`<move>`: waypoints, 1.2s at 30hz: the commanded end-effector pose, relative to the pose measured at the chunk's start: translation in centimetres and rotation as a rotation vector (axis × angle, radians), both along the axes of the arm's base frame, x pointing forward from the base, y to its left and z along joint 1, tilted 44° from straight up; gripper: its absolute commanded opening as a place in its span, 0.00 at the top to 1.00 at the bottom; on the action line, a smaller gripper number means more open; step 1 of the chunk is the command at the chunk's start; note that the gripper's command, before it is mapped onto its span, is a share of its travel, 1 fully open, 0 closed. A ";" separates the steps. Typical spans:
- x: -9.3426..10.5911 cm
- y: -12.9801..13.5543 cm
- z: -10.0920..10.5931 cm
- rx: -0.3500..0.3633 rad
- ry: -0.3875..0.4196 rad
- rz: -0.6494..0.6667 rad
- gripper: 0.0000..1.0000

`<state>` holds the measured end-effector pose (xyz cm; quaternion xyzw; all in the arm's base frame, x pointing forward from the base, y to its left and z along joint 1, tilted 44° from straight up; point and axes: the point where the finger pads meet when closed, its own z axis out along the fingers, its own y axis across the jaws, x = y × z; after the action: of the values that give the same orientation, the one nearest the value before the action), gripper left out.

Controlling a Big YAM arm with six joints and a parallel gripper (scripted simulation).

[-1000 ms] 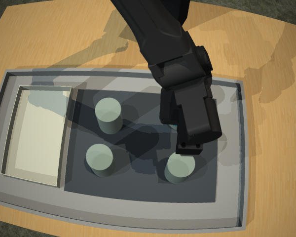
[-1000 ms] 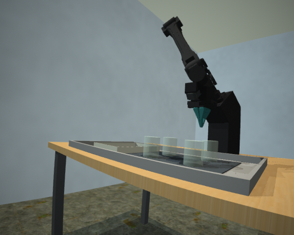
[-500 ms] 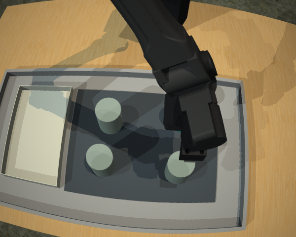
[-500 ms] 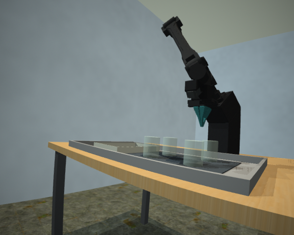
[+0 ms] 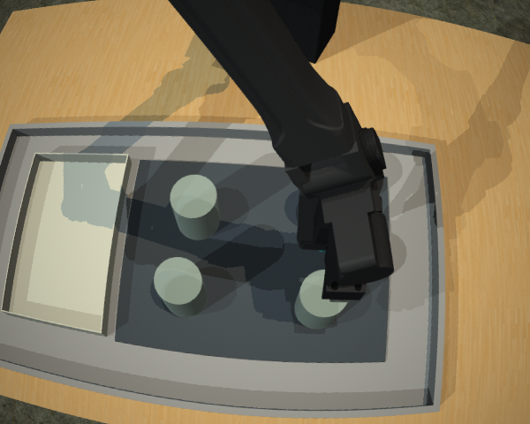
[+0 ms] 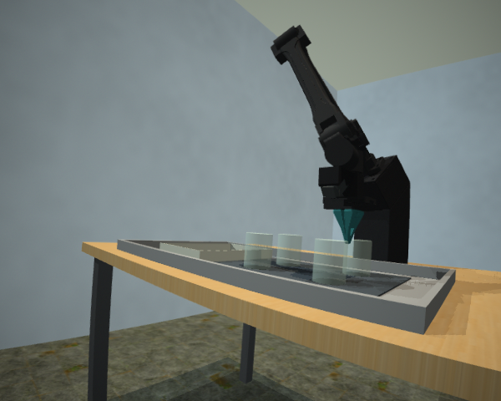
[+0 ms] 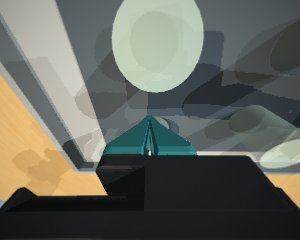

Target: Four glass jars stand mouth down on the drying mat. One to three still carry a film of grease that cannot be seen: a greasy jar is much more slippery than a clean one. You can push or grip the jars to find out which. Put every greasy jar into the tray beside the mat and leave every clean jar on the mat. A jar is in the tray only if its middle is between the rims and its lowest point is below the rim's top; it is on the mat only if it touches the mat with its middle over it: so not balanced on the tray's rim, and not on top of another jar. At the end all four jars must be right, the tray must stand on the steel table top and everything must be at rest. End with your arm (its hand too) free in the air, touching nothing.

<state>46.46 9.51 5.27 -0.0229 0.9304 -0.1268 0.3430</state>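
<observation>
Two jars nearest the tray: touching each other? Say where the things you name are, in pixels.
Apart. The top view shows a strip of dark mat (image 5: 256,342) (image 6: 371,286) (image 7: 85,25) between rear jar (image 5: 194,200) (image 6: 290,250) (image 7: 285,138) and front jar (image 5: 178,283) (image 6: 258,251) (image 7: 294,47).

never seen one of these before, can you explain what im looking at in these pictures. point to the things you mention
The machine is one black robot arm, ending in two teal fingers (image 6: 349,230). They are shut, with nothing between them.

The first picture looks down from above. The second is taken from the side, low down near the table. The third comes from a camera on the arm's wrist, looking past the fingers.

On a wooden table (image 5: 493,296) (image 6: 283,301) sits a rimmed grey surface. It carries a dark mat (image 5: 256,339) and, beside that, a shallow cream tray (image 5: 69,255) (image 6: 177,250). Four pale glass jars stand on the mat; the arm mostly hides one of them from above, but the side view shows all four. No jar is in the tray, and none is held.
</observation>
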 end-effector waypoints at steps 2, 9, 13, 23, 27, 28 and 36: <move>1.5 -0.5 -0.4 -0.009 -0.008 0.001 1.00; 1.8 -0.9 -0.1 -0.009 -0.008 0.001 1.00; 1.8 -0.9 -0.1 -0.009 -0.008 0.001 1.00; 1.8 -1.1 -0.1 -0.009 -0.008 0.001 1.00; 1.9 -1.1 -0.1 -0.009 -0.008 0.001 1.00; 1.9 -1.1 -0.1 -0.009 -0.008 0.001 1.00; 2.0 -1.1 0.0 -0.009 -0.008 0.001 1.00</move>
<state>47.45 8.91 4.82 -0.0293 0.9308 -0.1298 0.3405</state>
